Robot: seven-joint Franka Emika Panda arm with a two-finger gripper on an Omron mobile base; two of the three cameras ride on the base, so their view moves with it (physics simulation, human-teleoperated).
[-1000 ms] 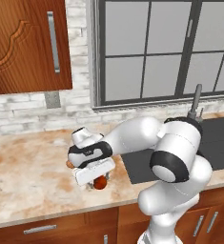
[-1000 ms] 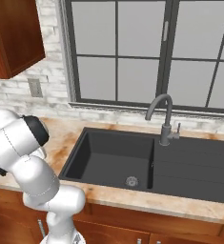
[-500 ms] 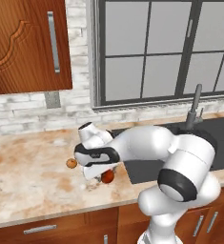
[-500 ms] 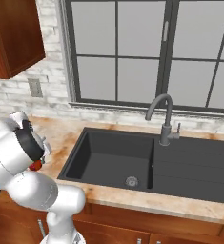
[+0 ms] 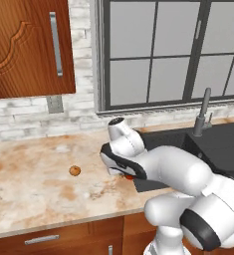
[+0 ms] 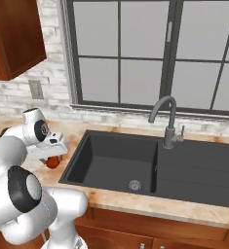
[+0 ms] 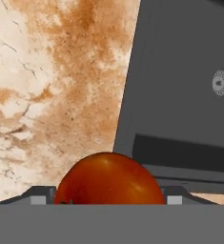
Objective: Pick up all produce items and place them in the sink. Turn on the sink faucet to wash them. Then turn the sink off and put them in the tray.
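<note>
Two produce items concern me: a small orange-tan ball [image 5: 74, 171] lies on the marble counter [image 5: 34, 194], while my gripper [image 6: 51, 154] holds its fingers clamped round the red tomato-like ball [image 7: 108, 178] beside the dark matte sink [image 6: 135, 163]. I judge I'm carrying; next, release over the basin.
</note>
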